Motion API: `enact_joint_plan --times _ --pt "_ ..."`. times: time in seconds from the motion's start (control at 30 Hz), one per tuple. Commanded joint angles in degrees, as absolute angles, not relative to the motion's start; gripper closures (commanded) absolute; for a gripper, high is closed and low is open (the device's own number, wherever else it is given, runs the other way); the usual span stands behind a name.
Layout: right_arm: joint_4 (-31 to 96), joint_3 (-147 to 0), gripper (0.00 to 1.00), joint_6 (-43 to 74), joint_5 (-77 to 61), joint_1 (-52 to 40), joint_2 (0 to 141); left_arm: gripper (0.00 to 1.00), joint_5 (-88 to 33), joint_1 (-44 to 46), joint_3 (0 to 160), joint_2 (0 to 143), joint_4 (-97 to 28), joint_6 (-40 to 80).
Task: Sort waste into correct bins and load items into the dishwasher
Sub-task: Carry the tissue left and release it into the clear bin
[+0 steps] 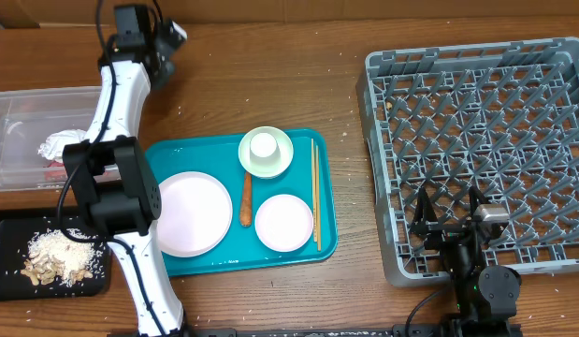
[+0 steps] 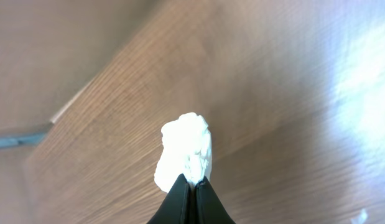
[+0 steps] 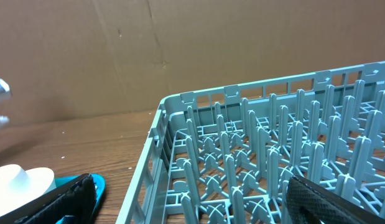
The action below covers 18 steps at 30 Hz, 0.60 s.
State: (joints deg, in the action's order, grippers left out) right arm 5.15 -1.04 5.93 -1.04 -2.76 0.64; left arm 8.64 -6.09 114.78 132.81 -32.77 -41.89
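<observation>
My left gripper [image 2: 193, 182] is shut on a crumpled white napkin [image 2: 186, 149], held above bare wood. From overhead that gripper [image 1: 170, 39] is at the far left back of the table, beyond the clear tub [image 1: 8, 103]. Another crumpled napkin [image 1: 57, 145] lies in the tub. Rice-like scraps [image 1: 55, 255] fill the black tray [image 1: 4, 225]. On the teal tray [image 1: 322, 243] are a large plate [image 1: 191, 213], a smaller plate [image 1: 283, 223], a bowl [image 1: 280, 159] holding a little cup [image 1: 262, 146], and a brown wooden utensil handle. My right gripper [image 1: 450, 211] stands open over the dish rack's [image 1: 476, 75] near edge.
A pair of thin chopsticks [image 1: 315, 192] lies along the teal tray's right side. In the right wrist view the rack's pegs [image 3: 260, 143] rise between my open fingers [image 3: 74, 196], with a cardboard wall [image 3: 148, 43] behind.
</observation>
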Motion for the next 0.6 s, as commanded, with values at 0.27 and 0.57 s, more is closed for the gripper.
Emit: enact_joint_plan --times 0.27,0.57 --pt "4.84 -0.47 0.0 5.74 -0.69 -3.25 0.19 0.96 17.1 -15.92 120.81 113.47 -57.06 8.99" --pt "4.84 -0.47 0.0 5.74 -0.69 -3.25 0.19 0.9 10.41 -29.69 120.73 120.44 -68.97 23.38"
